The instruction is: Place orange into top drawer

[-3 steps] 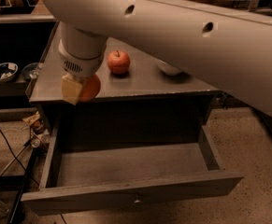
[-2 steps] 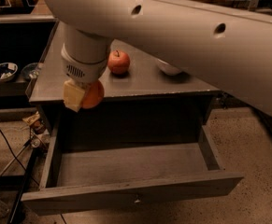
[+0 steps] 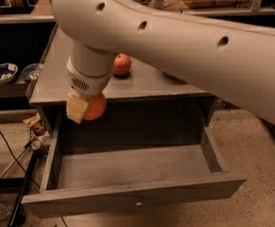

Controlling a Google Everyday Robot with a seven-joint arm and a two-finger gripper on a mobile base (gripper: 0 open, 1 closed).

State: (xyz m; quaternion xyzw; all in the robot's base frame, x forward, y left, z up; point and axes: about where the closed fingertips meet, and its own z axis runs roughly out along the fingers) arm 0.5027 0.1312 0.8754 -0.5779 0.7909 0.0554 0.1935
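the white arm [image 3: 184, 37] hides much of the table [image 3: 56, 79], and one jaw is lost behind the orange [image 3: 96, 108]. the gripper [image 3: 87, 109], jaws clamped on the round, matte fruit, hangs over the open top drawer [image 3: 137, 197], near its back left corner. a red apple [image 3: 122, 64] sits on the grey table, above a speckled floor [image 3: 255, 136].

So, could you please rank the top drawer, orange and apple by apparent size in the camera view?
1. top drawer, by far.
2. orange and apple: alike, unranked; the gripper, over the drawer, partly hides the orange.
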